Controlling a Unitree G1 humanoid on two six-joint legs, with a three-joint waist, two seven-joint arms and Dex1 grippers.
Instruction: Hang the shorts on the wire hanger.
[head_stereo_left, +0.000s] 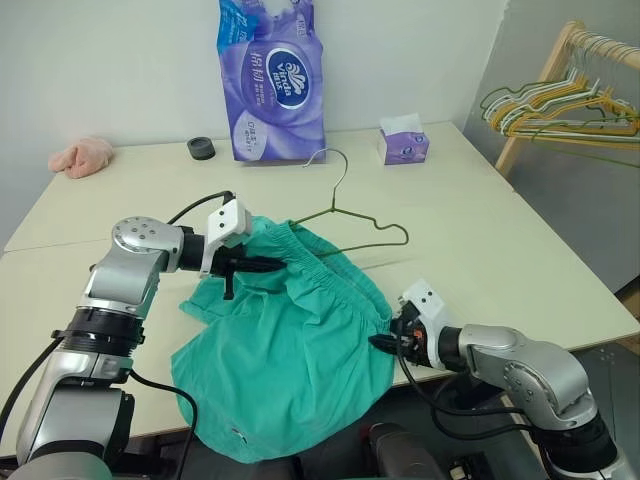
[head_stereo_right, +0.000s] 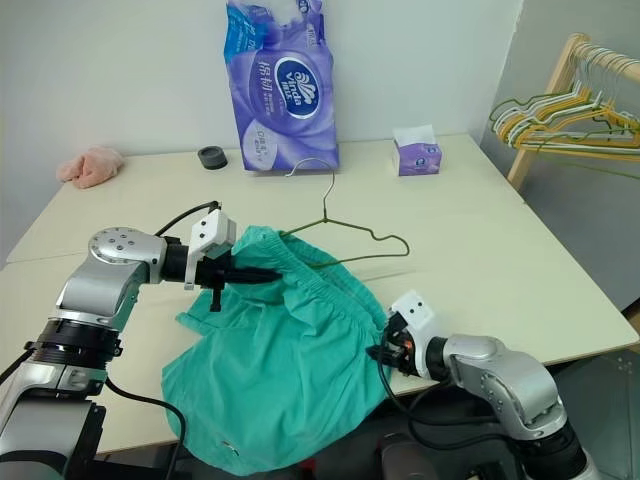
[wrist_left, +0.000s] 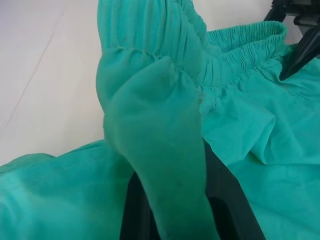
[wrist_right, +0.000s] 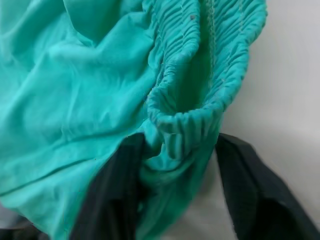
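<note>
Left gripper (head_stereo_left: 262, 264) pinched shorts (head_stereo_left: 290, 350) waistband; right gripper (wrist_right: 175, 165) straddled opposite waistband end, part-spread. Best: close firmly, stretch waistband, feed onto hanger (head_stereo_left: 350, 215).

Left gripper (wrist_left: 172, 220) pinches a fold of the teal-green soft cloth shorts (wrist_left: 165, 150); gathered elastic waistband (wrist_left: 235, 55) bunches beyond, over pale tabletop (wrist_left: 45, 75).

purple tissue pack (head_stereo_left: 272, 80) upright at wall; black roll (head_stereo_left: 201, 148), pink cloth (head_stereo_left: 82, 156), tissue box (head_stereo_left: 404, 141) on table (head_stereo_left: 520, 250); hanger rack (head_stereo_left: 570, 95) beside.
</note>
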